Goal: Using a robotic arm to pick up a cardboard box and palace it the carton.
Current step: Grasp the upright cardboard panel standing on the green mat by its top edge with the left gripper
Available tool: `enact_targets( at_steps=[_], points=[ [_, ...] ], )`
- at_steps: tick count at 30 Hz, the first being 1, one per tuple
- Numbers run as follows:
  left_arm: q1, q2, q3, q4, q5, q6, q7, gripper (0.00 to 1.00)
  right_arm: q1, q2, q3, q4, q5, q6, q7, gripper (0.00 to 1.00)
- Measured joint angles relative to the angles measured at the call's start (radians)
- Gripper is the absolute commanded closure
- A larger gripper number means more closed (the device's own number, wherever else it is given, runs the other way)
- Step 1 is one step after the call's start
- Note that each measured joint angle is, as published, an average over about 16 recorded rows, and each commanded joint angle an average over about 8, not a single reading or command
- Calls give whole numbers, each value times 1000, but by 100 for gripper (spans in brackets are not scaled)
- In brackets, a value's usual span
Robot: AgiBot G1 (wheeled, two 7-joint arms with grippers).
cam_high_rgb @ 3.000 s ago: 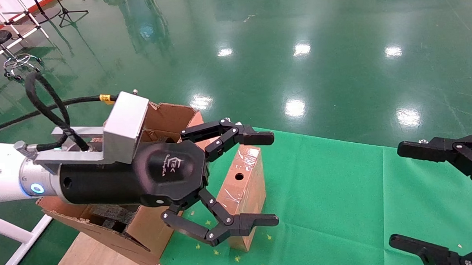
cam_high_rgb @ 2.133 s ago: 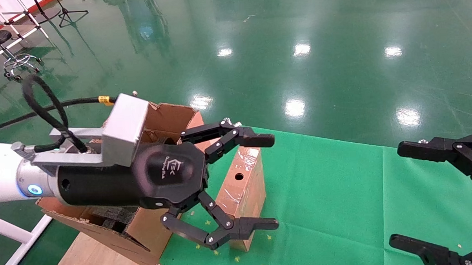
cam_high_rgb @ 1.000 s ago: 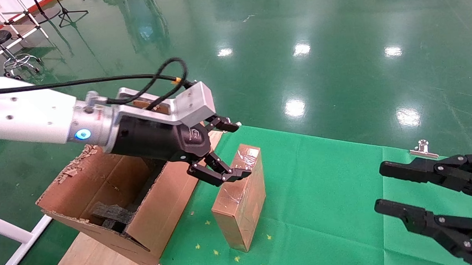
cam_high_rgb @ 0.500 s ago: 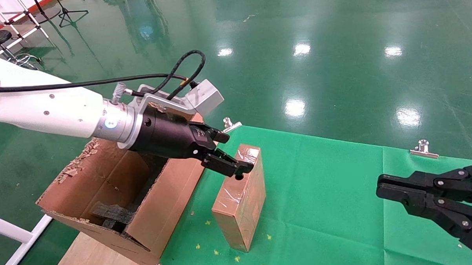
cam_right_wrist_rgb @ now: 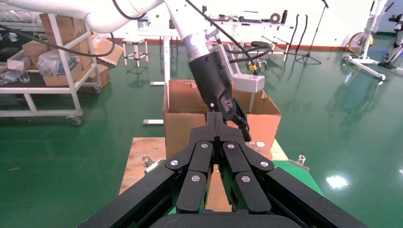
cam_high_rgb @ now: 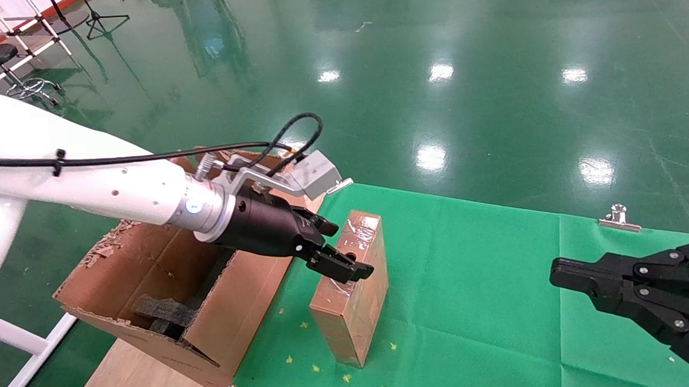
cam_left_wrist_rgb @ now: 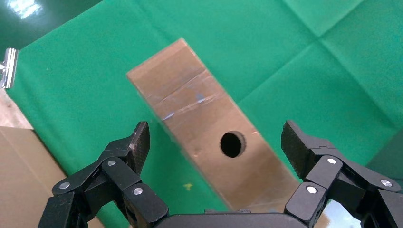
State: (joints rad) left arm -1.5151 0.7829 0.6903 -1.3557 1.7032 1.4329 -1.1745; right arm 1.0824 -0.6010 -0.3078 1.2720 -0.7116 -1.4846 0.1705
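The small cardboard box (cam_high_rgb: 348, 308) lies on the green cloth, taped, with a round hole (cam_left_wrist_rgb: 233, 144) in its narrow upper face. My left gripper (cam_high_rgb: 343, 248), on the white arm with the blue light ring, hovers just above that face, near the hole. It is open, with one finger (cam_left_wrist_rgb: 138, 142) on each side of the box (cam_left_wrist_rgb: 190, 99), apart from it. The large carton (cam_high_rgb: 245, 300) with ragged edges and black foam (cam_high_rgb: 159, 314) stands to the left of the box. My right gripper (cam_high_rgb: 559, 272) is shut and empty at the right; its own view shows it too (cam_right_wrist_rgb: 219, 118).
The green cloth (cam_high_rgb: 485, 280) covers the table, held by silver clips (cam_high_rgb: 617, 218) at its far edge. A wooden board (cam_high_rgb: 133, 378) lies under the carton, with a white frame rail (cam_high_rgb: 17, 342) at the lower left. Shelves and stands are on the green floor beyond.
My left gripper has moved away from the camera and down to the small box, turning so its fingers straddle the narrow face. My right gripper has closed and shifted slightly inward.
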Motion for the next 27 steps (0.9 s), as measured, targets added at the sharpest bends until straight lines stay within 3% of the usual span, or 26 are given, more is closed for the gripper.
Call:
enact_targets(
  at_steps=[7,8,11,12,15,16,19,20,27],
  points=[
    [10,15,20,-2,27,-4,23,0,0,0,0,0,0,0,0,100],
    [11,17,22,-2,31,-5,27,0,0,0,0,0,0,0,0,94],
    [13,21,29,-2,40,-6,38,0,0,0,0,0,0,0,0,56],
    [13,23,31,-2,43,-6,41,6,0,0,0,0,0,0,0,44],
    [12,25,35,-2,49,-5,51,42,0,0,0,0,0,0,0,7],
    [12,26,36,-2,51,-5,53,54,0,0,0,0,0,0,0,0],
    [11,27,38,-1,54,-4,57,92,0,0,0,0,0,0,0,0],
    [11,27,39,-1,55,-5,57,98,0,0,0,0,0,0,0,0],
    [10,26,38,-1,53,-4,55,100,0,0,0,0,0,0,0,0]
  ],
)
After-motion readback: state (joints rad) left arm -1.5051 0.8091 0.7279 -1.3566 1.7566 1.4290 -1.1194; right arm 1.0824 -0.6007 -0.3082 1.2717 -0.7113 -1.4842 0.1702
